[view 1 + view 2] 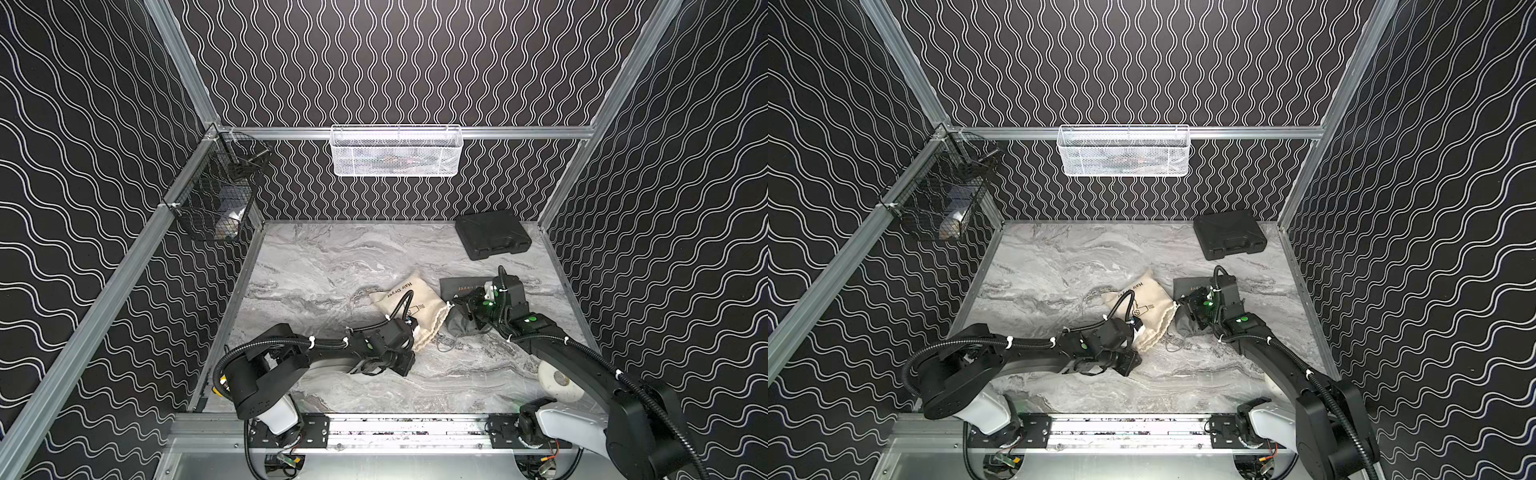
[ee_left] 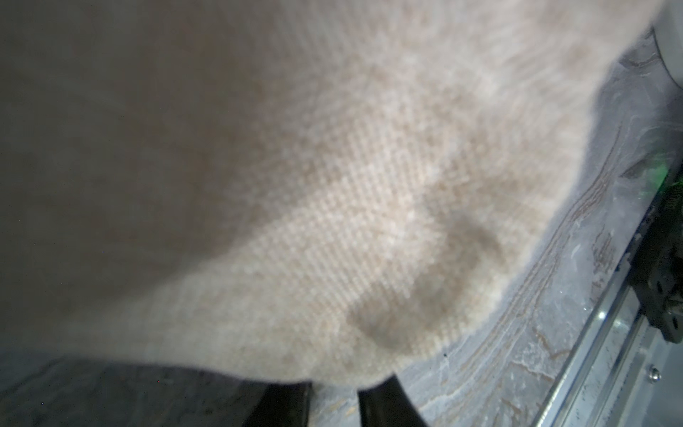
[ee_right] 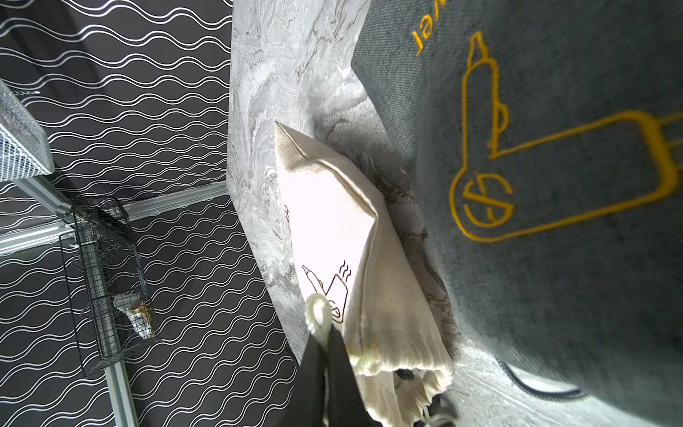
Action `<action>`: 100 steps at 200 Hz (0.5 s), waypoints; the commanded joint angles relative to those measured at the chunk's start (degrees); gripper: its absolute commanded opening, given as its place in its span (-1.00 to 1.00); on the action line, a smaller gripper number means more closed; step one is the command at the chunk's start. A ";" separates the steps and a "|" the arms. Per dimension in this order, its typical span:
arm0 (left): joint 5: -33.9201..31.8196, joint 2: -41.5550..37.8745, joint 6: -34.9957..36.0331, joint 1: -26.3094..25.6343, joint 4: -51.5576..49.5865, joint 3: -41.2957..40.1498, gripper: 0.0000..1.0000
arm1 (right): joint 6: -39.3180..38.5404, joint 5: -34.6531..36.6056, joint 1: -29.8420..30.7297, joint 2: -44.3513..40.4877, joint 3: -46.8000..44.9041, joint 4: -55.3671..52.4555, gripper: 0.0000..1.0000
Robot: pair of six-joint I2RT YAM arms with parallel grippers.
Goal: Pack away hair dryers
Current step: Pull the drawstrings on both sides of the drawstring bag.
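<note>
the right tool [image 3: 327, 344] is pressing its fingers together on the white drawstring [image 3: 318, 308] of the beige pouch [image 3: 329, 222], a loop of it poking out past the tips. the left tool [image 2: 332, 403] is sitting at the near corner of the pouch's mouth, low over the tabletop [image 1: 332, 266]. its wrist view is showing two dark fingers [image 2: 384, 403] with a narrow gap between them and the beige cloth hanging across their tips, and i cannot tell whether they are gripping it. the pouch is lying bulging on the tabletop between the two arms in both top views [image 1: 428, 320]. something dark [image 3: 406, 375] is showing inside its gathered mouth, too hidden to name. the grey pouch [image 3: 554, 258], printed with a yellow dryer outline, is lying just beside the beige one, under the right wrist. the white dryer [image 1: 557, 382] is lying on the tabletop near the front edge, partly hidden under the right arm, well apart from both pouches. a black case [image 1: 492, 235] is lying shut at the far right corner of the tabletop. a white mesh basket [image 1: 395, 151] is hanging on the back rail, and a black wire basket [image 1: 212, 199] is hanging on the left rail.
</note>
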 commanded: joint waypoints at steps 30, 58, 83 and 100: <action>-2.47 -3.15 0.74 -0.05 -1.29 -1.70 -0.99 | 0.40 0.27 -0.52 -0.40 0.03 -0.14 -1.00; -3.71 -6.33 1.10 0.01 -2.41 -2.76 -1.00 | 0.51 -0.26 -0.87 0.04 0.16 0.32 -1.00; -5.02 -10.31 2.03 0.04 -4.52 -3.25 -1.00 | 0.16 -0.44 -1.81 -0.39 0.53 0.02 -1.00; -6.30 -12.89 3.22 0.12 -6.55 -3.11 -1.00 | -0.06 -0.85 -2.75 -0.74 0.81 -0.12 -1.00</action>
